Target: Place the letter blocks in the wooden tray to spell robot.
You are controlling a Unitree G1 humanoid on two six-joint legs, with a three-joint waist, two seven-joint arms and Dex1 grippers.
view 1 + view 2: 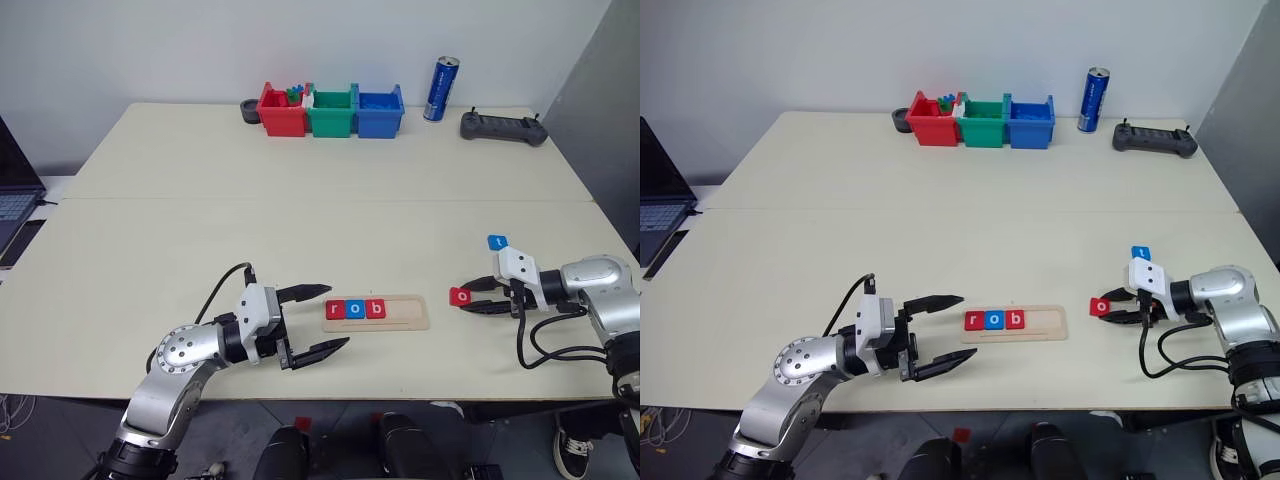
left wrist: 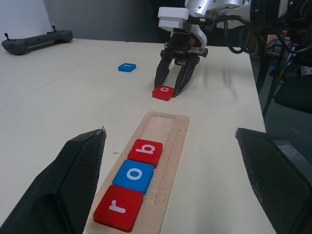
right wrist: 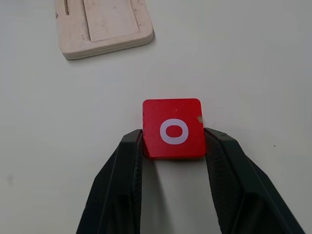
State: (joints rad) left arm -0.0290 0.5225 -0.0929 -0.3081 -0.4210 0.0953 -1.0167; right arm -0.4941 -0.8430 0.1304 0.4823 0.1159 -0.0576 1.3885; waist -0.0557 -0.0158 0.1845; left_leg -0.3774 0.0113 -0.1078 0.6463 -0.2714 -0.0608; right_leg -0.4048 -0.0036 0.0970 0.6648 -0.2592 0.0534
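Wooden tray near counter front edge: r, o, b seated, two slots empty at 3 o'clock end. You have right gripper clamped on red o block, still on counter. Blue t block waits at 1 o'clock of it. Left gripper spread wide, empty.

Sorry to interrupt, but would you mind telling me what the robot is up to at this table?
It is spelling a word with letter blocks in the wooden tray. Red r, blue o and red b already sit in the tray, leaving its right part empty. The right gripper has its fingers against both sides of the red o block, which lies on the table right of the tray. A blue t block lies beyond it. The left gripper is open beside the tray's left end.
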